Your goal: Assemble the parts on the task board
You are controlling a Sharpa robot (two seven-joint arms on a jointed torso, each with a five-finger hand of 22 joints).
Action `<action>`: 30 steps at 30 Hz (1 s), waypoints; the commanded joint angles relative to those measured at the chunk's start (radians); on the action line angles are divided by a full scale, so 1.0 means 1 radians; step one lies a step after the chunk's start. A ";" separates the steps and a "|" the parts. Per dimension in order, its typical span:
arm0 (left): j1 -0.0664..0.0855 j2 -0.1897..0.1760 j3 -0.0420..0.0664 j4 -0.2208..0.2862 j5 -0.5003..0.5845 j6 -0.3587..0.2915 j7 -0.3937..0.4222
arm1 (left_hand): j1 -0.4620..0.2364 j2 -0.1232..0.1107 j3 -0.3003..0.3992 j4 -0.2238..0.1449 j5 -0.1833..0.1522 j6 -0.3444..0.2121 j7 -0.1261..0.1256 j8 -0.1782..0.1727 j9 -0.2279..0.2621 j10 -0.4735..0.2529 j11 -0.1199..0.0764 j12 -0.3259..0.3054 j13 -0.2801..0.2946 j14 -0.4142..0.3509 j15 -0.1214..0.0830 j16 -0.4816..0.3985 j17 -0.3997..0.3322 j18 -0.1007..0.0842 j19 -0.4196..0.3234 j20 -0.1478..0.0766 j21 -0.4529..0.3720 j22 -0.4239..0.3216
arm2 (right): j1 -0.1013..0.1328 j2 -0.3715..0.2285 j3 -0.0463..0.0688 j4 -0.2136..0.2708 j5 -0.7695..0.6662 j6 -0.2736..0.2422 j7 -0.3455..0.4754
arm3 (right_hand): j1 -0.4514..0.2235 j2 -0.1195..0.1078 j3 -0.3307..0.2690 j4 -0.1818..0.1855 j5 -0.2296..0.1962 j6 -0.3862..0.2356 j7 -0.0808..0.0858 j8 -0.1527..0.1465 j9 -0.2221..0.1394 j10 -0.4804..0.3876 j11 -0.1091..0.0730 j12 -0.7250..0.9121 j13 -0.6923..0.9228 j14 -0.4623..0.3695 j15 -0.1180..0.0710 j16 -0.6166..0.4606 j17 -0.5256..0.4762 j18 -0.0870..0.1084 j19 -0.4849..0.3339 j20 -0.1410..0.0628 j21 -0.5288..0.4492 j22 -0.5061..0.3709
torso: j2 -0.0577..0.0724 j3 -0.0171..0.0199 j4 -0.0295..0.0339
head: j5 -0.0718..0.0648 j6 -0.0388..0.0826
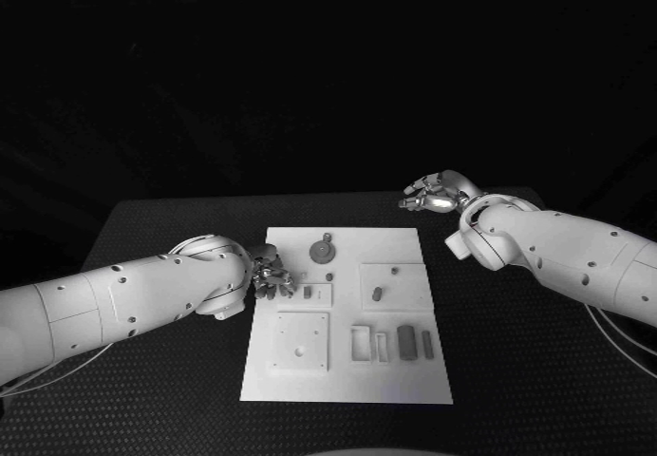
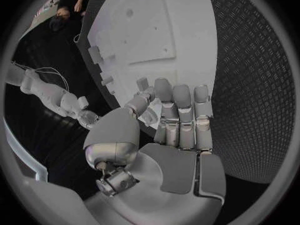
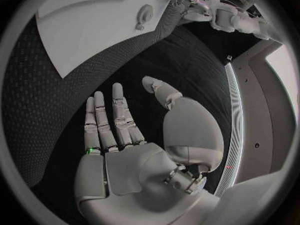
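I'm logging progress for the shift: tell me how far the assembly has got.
Nothing clearly looks assembled: several parts lie loose on the task board, a round part near its far edge. The left hand sits at the board's left edge most likely holding something; the right hand is off beyond its far right corner, open. Every part remains to be placed.

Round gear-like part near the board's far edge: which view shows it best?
The head view: the round part lies unobstructed on the task board. The right wrist view shows it small and distorted near the rim; in the left wrist view I cannot make it out.
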 commanded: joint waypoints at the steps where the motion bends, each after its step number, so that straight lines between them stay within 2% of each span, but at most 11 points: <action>1: -0.005 0.000 -0.003 0.004 -0.006 0.017 -0.003 | 0.011 0.002 0.008 0.000 -0.004 0.047 -0.037 0.002 -0.002 0.001 -0.003 0.006 0.002 0.009 0.000 0.004 0.001 -0.004 0.008 -0.082 0.005 0.021 | 0.000 0.001 0.000 -0.001 -0.008 0.002 0.007 | -0.002 -0.005 0.001 -0.003 0.002 0.008 0.028 0.006 -0.001 -0.161 0.090 0.004 -0.001 -0.007 0.002 0.007 -0.002 -0.017 -0.006 -0.002 -0.004 0.001 | -0.001 0.0007 0.0006 | 0.000 -0.002; 9: -0.005 -0.004 -0.003 0.005 -0.012 0.024 -0.008 | 0.013 0.003 0.009 -0.002 -0.002 0.048 -0.038 0.002 -0.002 0.002 -0.004 0.007 0.003 0.010 -0.001 0.005 0.002 -0.004 0.008 -0.082 0.006 0.022 | 0.000 0.001 0.000 -0.001 -0.008 0.003 0.007 | -0.002 -0.005 0.001 -0.003 0.002 0.008 0.028 0.006 -0.001 -0.161 0.090 0.004 -0.001 -0.007 0.002 0.007 -0.002 -0.017 -0.006 -0.002 -0.004 0.001 | 0.000 -0.0001 -0.0002 | 0.001 -0.002; 17: -0.009 -0.006 -0.003 0.007 -0.013 0.032 -0.008 | 0.013 0.002 0.010 -0.003 -0.001 0.048 -0.038 0.001 -0.002 0.002 -0.004 0.007 0.004 0.010 -0.001 0.005 0.003 -0.005 0.008 -0.083 0.007 0.022 | 0.000 0.004 0.000 -0.004 -0.008 0.004 0.008 | -0.002 -0.005 0.001 -0.002 0.002 0.008 0.028 0.006 -0.001 -0.161 0.090 0.004 -0.001 -0.007 0.002 0.007 -0.002 -0.017 -0.006 -0.002 -0.004 0.001 | 0.000 -0.0005 0.0024 | 0.002 -0.004; 24: -0.009 -0.007 -0.003 0.008 -0.012 0.039 -0.007 | 0.013 0.003 0.010 -0.004 0.000 0.048 -0.038 0.001 -0.002 0.001 -0.004 0.008 0.004 0.010 -0.001 0.005 0.003 -0.005 0.008 -0.083 0.007 0.022 | 0.000 0.004 0.000 -0.005 -0.008 0.004 0.008 | -0.003 -0.004 0.001 -0.002 0.002 0.008 0.028 0.006 -0.001 -0.161 0.090 0.004 -0.001 -0.008 0.002 0.007 -0.002 -0.017 -0.007 -0.002 -0.004 0.001 | 0.000 -0.0016 0.0009 | 0.003 -0.006; 30: -0.009 -0.008 -0.003 0.011 -0.012 0.044 -0.007 | 0.013 0.003 0.010 -0.004 0.000 0.048 -0.038 0.001 -0.002 0.001 -0.004 0.008 0.005 0.010 -0.001 0.005 0.003 -0.005 0.008 -0.083 0.007 0.022 | 0.000 0.004 0.000 -0.005 -0.008 0.005 0.008 | -0.003 -0.004 0.001 -0.002 0.002 0.008 0.028 0.006 -0.001 -0.161 0.090 0.004 -0.001 -0.008 0.002 0.007 -0.002 -0.017 -0.007 -0.002 -0.004 0.001 | 0.000 -0.0002 -0.0002 | 0.005 -0.007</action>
